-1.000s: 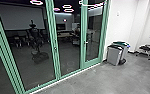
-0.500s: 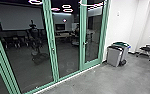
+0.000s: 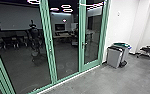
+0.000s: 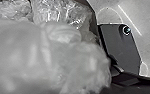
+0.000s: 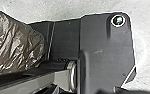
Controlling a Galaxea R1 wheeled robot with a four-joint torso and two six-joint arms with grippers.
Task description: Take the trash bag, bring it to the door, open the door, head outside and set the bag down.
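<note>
Grey floor (image 3: 96, 81) meets the upright door (image 3: 90, 65); I can't tell either end effector's state.

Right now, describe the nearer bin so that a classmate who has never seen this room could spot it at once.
Follow the green-framed glass wall right, to where the white wall begins. On the floor there, the nearer bin is grey with a dark top. Its neighbour just behind has a green top instead.
</note>
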